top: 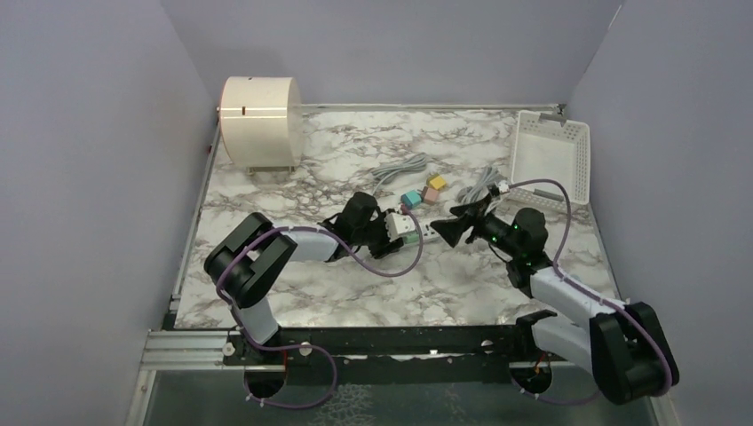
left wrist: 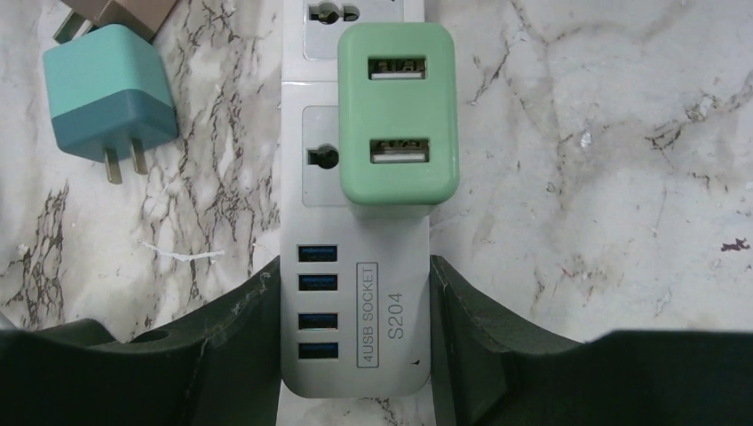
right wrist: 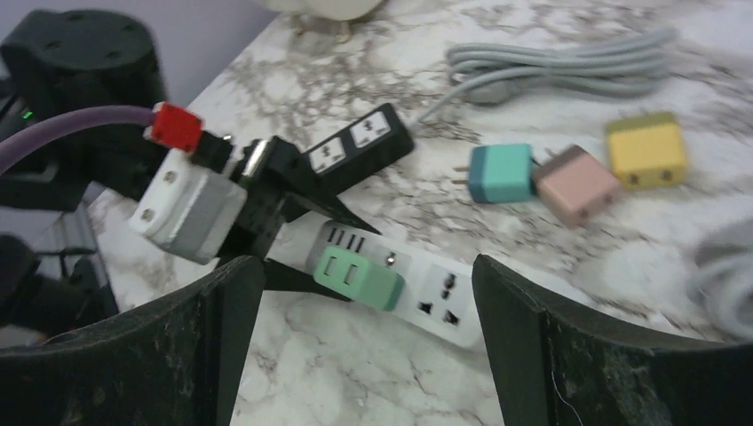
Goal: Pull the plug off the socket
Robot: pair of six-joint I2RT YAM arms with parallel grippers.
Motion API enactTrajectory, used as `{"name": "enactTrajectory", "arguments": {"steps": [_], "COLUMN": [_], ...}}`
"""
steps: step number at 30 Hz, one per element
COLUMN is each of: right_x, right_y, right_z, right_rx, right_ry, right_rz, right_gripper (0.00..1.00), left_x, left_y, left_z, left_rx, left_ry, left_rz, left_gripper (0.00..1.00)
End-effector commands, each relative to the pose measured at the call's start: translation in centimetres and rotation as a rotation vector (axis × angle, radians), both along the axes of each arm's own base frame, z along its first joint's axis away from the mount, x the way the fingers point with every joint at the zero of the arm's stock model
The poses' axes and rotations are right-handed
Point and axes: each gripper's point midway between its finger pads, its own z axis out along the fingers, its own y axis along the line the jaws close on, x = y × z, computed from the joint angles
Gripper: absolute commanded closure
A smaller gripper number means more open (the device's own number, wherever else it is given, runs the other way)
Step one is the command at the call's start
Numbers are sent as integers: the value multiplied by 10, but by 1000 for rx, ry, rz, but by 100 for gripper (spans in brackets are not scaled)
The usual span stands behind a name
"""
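Left fingers [left wrist: 226, 342] pinch the strip [left wrist: 404, 346] at its USB end, with the green plug [left wrist: 400, 115] seated just beyond; right fingers [right wrist: 209, 346], spread wide and short of it, should straddle the plug's sides squarely, close firmly, and pull straight out.

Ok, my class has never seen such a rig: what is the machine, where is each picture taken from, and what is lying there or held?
A robot's left arm and right arm stand at a marble table. One picture looks down from above; the other two come from wrist cameras. The left fingers clamp the end of a white power strip with a green plug in it. The right fingers are open, holding nothing. Loose nearby: a teal plug, a pink plug, a yellow plug, grey cables and a white basket.
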Motion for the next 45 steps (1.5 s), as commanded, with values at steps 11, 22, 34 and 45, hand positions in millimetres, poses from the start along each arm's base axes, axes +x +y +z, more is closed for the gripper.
{"name": "enactTrajectory", "arguments": {"steps": [11, 22, 34, 45], "right_x": [-42, -64, -56, -56], "right_y": [58, 86, 94, 101], "right_z": [20, -26, -64, -77], "right_rx": [-72, -224, -343, -385], "right_ry": [-510, -501, -419, -379], "right_rz": [595, 656, 667, 697], "right_gripper": [14, 17, 21, 28], "left_x": [-55, -55, -54, -53], "left_y": [-3, -3, -3, -2], "left_z": [-1, 16, 18, 17], "left_rx": [-9, -20, -27, -23], "left_ry": [136, 118, 108, 110], "left_rz": [-328, -328, -316, -311], "left_gripper": [100, 100, 100, 100]}}
